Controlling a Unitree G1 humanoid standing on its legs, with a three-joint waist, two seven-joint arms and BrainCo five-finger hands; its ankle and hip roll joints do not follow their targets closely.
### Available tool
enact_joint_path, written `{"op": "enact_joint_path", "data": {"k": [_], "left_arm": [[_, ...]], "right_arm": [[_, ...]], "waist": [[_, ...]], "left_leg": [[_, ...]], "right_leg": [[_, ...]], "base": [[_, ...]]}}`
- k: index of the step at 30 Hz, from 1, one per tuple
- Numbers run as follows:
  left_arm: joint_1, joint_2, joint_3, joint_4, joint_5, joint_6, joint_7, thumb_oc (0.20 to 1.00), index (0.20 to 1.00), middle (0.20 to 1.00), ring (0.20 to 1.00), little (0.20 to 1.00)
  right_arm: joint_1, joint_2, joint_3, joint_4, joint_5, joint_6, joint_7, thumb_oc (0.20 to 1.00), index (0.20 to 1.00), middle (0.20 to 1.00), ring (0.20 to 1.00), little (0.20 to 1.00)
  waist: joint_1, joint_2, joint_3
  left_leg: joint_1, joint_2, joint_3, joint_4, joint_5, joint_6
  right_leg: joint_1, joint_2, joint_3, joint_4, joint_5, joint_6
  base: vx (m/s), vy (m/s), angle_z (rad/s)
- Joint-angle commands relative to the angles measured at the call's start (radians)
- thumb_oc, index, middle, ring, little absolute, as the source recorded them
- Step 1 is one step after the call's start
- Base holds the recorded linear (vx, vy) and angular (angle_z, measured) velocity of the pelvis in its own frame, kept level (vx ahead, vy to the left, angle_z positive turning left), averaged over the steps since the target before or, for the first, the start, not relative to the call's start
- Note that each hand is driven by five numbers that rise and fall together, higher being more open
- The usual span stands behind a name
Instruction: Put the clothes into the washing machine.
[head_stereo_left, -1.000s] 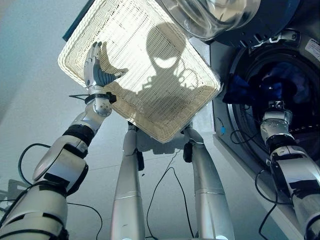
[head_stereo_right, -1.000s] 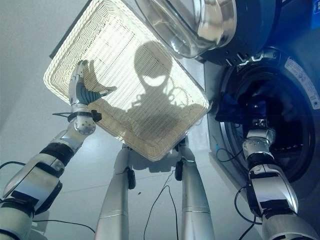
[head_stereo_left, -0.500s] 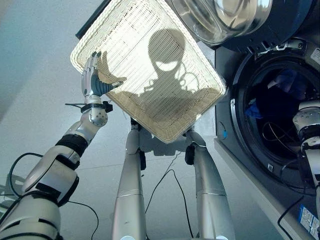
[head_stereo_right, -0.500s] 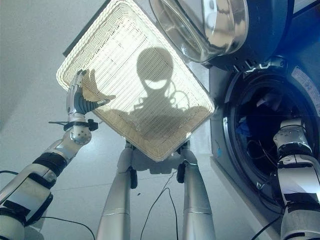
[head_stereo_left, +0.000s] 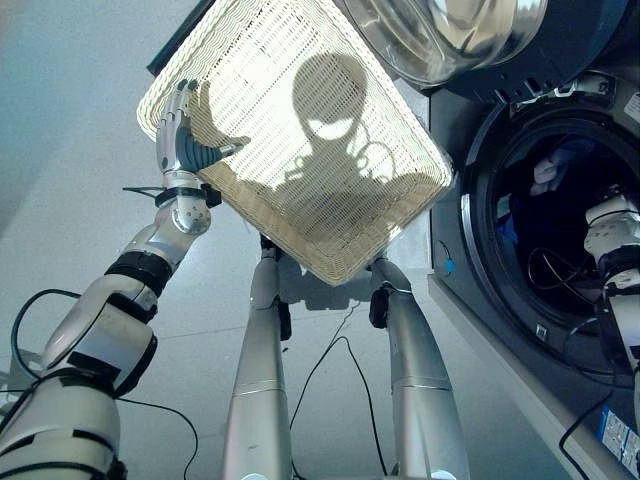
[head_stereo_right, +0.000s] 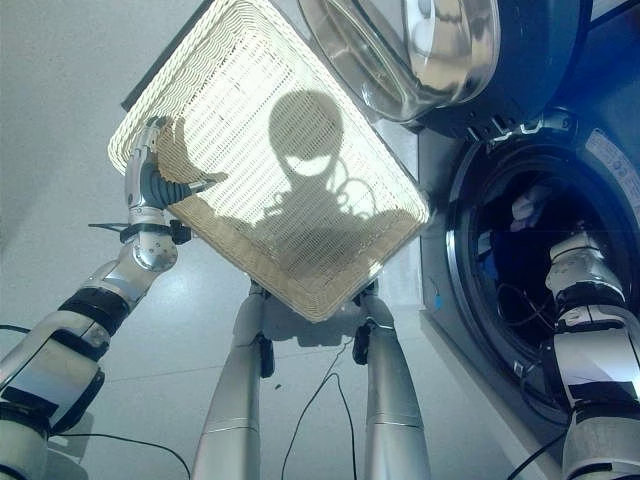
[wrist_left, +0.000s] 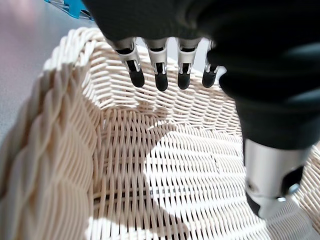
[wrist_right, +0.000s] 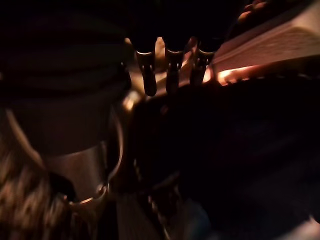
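Overhead, rectangular woven wicker basket (head_stereo_left: 300, 140) (cream)

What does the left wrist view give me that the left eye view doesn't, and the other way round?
Left wrist view alone: a close look along the left hand, its straight fingers over the inside of the wicker basket, whose woven wall and bottom hold no clothes where it looks.

Left eye view alone: the washing machine with its door swung open, blue and pale clothes in the drum, and the right hand at the drum mouth.

Both: the left hand at the basket's rim and the basket's weave.
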Motion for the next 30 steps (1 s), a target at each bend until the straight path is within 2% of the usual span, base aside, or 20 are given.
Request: {"op": "enact_joint_path", "data": {"k": [1, 2, 4, 6, 7, 12, 17, 24, 30], "left_arm": [[-0.029, -0.040, 0.025, 0.019, -0.053, -0.023, -0.009, 1.000, 1.000, 1.000, 1.000, 1.000], [-0.028, -0.041, 0.026, 0.020, -0.056, -0.023, -0.013, 1.000, 1.000, 1.000, 1.000, 1.000], [-0.011, -0.054, 0.037, 0.023, -0.060, -0.028, -0.024, 1.000, 1.000, 1.000, 1.000, 1.000], [-0.003, -0.059, 0.046, 0.021, -0.068, -0.024, -0.028, 1.000, 1.000, 1.000, 1.000, 1.000], [0.009, -0.067, 0.053, 0.023, -0.074, -0.026, -0.028, 1.000, 1.000, 1.000, 1.000, 1.000], [0.053, -0.083, 0.078, 0.013, -0.077, -0.029, -0.030, 1.000, 1.000, 1.000, 1.000, 1.000], [0.099, -0.098, 0.105, 0.014, -0.068, -0.048, -0.044, 1.000, 1.000, 1.000, 1.000, 1.000], [0.179, -0.112, 0.143, -0.006, -0.058, -0.038, -0.085, 1.000, 1.000, 1.000, 1.000, 1.000], [0.287, -0.147, 0.169, -0.003, -0.039, -0.033, -0.119, 1.000, 1.000, 1.000, 1.000, 1.000]], "right_arm": [[0.009, -0.063, 0.074, -0.012, -0.197, -0.008, 0.030, 1.000, 1.000, 1.000, 1.000, 1.000], [0.013, -0.056, 0.075, -0.017, -0.207, -0.011, 0.035, 1.000, 1.000, 1.000, 1.000, 1.000], [0.041, -0.016, 0.087, -0.041, -0.337, -0.025, 0.046, 1.000, 1.000, 1.000, 1.000, 1.000], [0.062, 0.003, 0.100, -0.071, -0.403, -0.017, 0.043, 1.000, 1.000, 1.000, 1.000, 1.000], [0.089, 0.026, 0.108, -0.091, -0.529, -0.023, 0.018, 1.000, 1.000, 1.000, 1.000, 1.000], [0.166, 0.065, 0.156, -0.165, -0.744, 0.012, -0.021, 1.000, 1.000, 1.000, 1.000, 1.000], [0.265, 0.113, 0.178, -0.195, -0.848, -0.004, -0.001, 1.000, 1.000, 1.000, 1.000, 1.000], [0.396, 0.166, 0.239, -0.346, -1.035, 0.022, 0.023, 1.000, 1.000, 1.000, 1.000, 1.000], [0.505, 0.218, 0.297, -0.454, -1.125, 0.037, 0.025, 1.000, 1.000, 1.000, 1.000, 1.000]], "waist": [[-0.004, 0.006, -0.014], [-0.004, 0.005, -0.014], [-0.006, 0.004, -0.014], [-0.010, 0.002, -0.014], [-0.012, 0.001, -0.014], [-0.020, -0.001, -0.014], [-0.023, -0.001, -0.014], [-0.028, -0.001, -0.014], [-0.026, -0.001, -0.014]], "left_leg": [[0.014, -0.066, 0.013, 0.113, -0.160, 0.005], [0.018, -0.066, 0.014, 0.113, -0.160, 0.005], [0.044, -0.066, 0.022, 0.110, -0.161, 0.008], [0.059, -0.067, 0.025, 0.109, -0.162, 0.009], [0.079, -0.066, 0.031, 0.105, -0.161, 0.010], [0.130, -0.068, 0.044, 0.093, -0.163, 0.012], [0.181, -0.071, 0.057, 0.085, -0.168, 0.016], [0.252, -0.072, 0.063, 0.073, -0.179, 0.017], [0.342, -0.070, 0.062, 0.037, -0.179, 0.018]], "right_leg": [[0.087, 0.034, -0.002, -0.219, 0.157, 0.119], [0.090, 0.035, -0.002, -0.220, 0.157, 0.119], [0.113, 0.040, 0.002, -0.223, 0.159, 0.117], [0.126, 0.040, 0.005, -0.226, 0.159, 0.117], [0.146, 0.041, 0.007, -0.231, 0.159, 0.115], [0.193, 0.040, 0.016, -0.243, 0.157, 0.114], [0.241, 0.036, 0.016, -0.249, 0.149, 0.112], [0.301, 0.032, 0.024, -0.249, 0.126, 0.109], [0.384, 0.030, 0.027, -0.264, 0.106, 0.107]], "base": [[0.00, 0.000, 0.00], [-0.01, 0.037, 0.01], [-0.03, 0.045, 0.01], [-0.03, 0.062, -0.01], [-0.04, 0.079, -0.02], [-0.04, 0.062, -0.08], [-0.04, 0.048, -0.02], [-0.02, 0.039, -0.01], [-0.01, 0.021, -0.03]]}}
